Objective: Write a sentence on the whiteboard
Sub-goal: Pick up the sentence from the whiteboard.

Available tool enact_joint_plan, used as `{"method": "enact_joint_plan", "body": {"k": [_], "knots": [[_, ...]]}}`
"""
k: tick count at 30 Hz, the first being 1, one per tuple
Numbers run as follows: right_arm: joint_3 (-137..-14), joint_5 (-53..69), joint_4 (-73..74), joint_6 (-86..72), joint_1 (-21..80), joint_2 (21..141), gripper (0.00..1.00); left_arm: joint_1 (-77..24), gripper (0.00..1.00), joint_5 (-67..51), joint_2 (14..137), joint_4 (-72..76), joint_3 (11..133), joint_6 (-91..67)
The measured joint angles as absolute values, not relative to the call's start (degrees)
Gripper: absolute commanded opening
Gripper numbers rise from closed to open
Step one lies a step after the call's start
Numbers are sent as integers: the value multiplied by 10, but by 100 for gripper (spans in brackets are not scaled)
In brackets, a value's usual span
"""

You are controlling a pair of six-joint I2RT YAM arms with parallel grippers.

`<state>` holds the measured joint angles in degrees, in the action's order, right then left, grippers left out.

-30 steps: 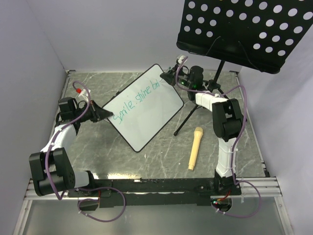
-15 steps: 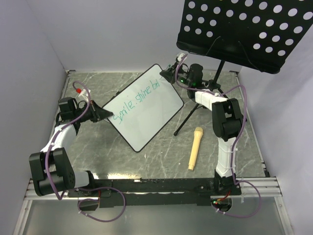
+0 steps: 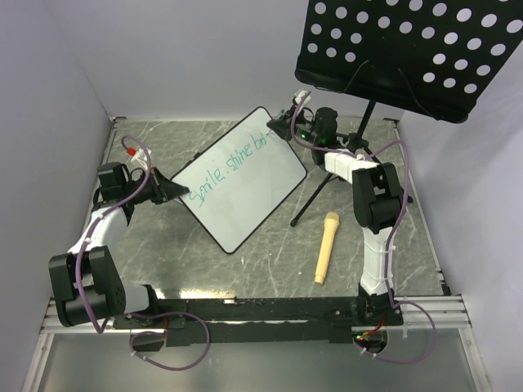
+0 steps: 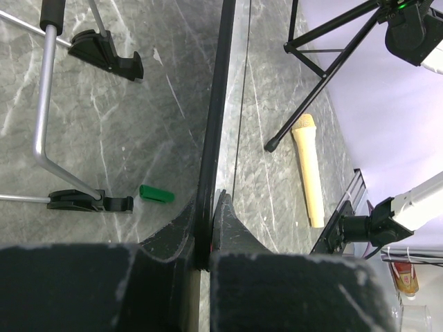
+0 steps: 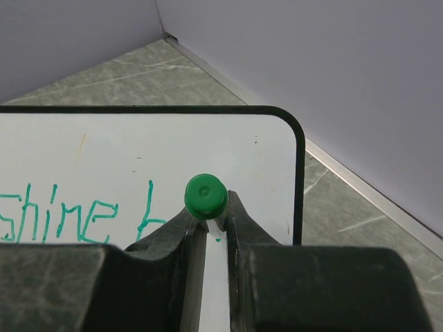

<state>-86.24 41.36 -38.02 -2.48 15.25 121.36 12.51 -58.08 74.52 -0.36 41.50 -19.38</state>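
The whiteboard [image 3: 245,204] stands tilted on the marble table, its black frame [image 4: 216,104] seen edge-on in the left wrist view. My left gripper [image 3: 181,193] [image 4: 208,216] is shut on that frame at the board's near-left edge. The teal sentence [image 3: 231,166] reads about "Smile, shine bri"; in the right wrist view its end [image 5: 69,218] shows as "shine b". My right gripper [image 3: 283,125] [image 5: 216,207] hovers at the board's far corner [image 5: 263,145], shut on a green marker [image 5: 206,196]. The marker's tip is hidden behind the jaws.
A black perforated music stand [image 3: 409,49] overhangs the back right, its tripod legs [image 4: 325,76] on the table. A beige microphone [image 3: 325,245] [image 4: 309,169] lies right of the board. A green cap [image 4: 156,194] lies by the board's black feet [image 4: 90,202].
My right gripper with the marker has shifted slightly at the board's far corner, and the last word has gained a stroke. The left gripper and the board have not moved.
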Motion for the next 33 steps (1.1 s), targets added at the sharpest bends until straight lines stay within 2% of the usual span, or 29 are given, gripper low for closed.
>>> {"method": "enact_joint_plan", "body": {"k": [33], "knots": [[-842, 431, -413, -25, 157, 1214, 0, 125, 1, -580, 745, -5, 415, -194]]}}
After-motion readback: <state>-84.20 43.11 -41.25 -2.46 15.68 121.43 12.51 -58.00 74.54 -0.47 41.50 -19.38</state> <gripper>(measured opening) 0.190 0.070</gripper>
